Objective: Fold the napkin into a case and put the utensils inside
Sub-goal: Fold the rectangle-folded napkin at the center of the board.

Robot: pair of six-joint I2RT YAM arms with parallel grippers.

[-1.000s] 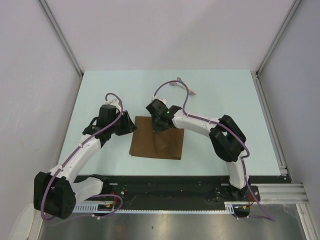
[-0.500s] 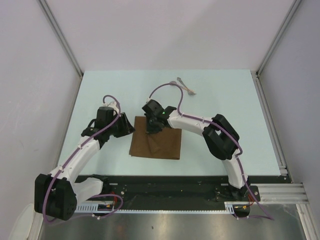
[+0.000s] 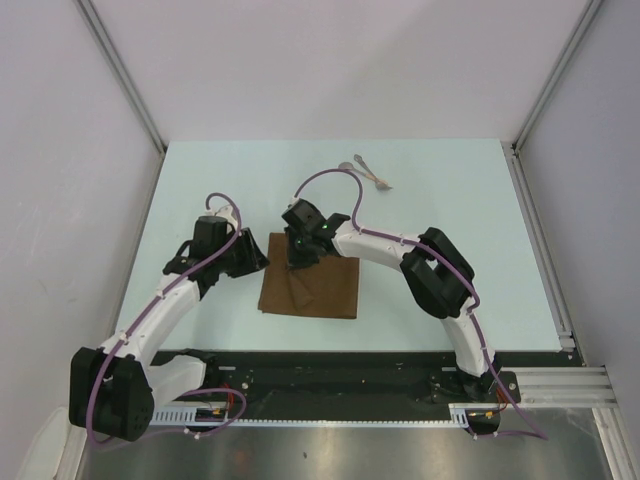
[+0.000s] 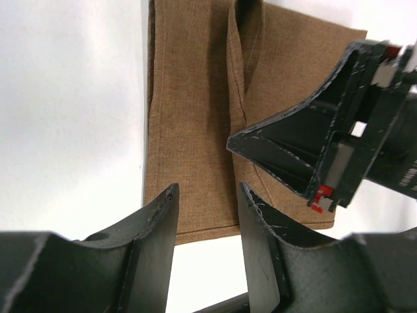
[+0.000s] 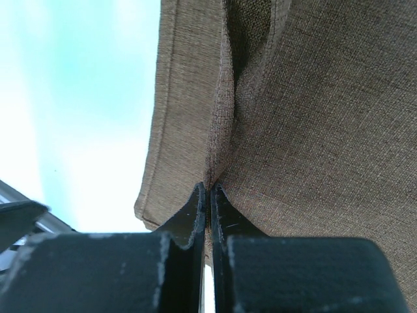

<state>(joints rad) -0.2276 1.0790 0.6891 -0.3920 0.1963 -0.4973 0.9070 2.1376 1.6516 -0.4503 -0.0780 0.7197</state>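
The brown napkin (image 3: 312, 290) lies partly folded on the table, a layer turned over toward the left. My right gripper (image 3: 297, 260) is shut on the napkin's folded edge near its far left part; the right wrist view shows the cloth (image 5: 313, 117) pinched between the closed fingers (image 5: 208, 195). My left gripper (image 3: 262, 257) is open and empty, just off the napkin's far left corner; in the left wrist view the cloth (image 4: 189, 117) lies beyond its fingers (image 4: 207, 215). Two silvery utensils (image 3: 370, 172) lie far back on the table, apart from both grippers.
The pale table (image 3: 200, 190) is bounded by grey walls on the left, back and right. A metal rail (image 3: 545, 250) runs along its right edge. The black base rail (image 3: 330, 370) lies at the near edge.
My right gripper has carried the pinched napkin layer leftward, from the cloth's far middle to its far left part, narrowing the cloth. The left arm has hardly moved.
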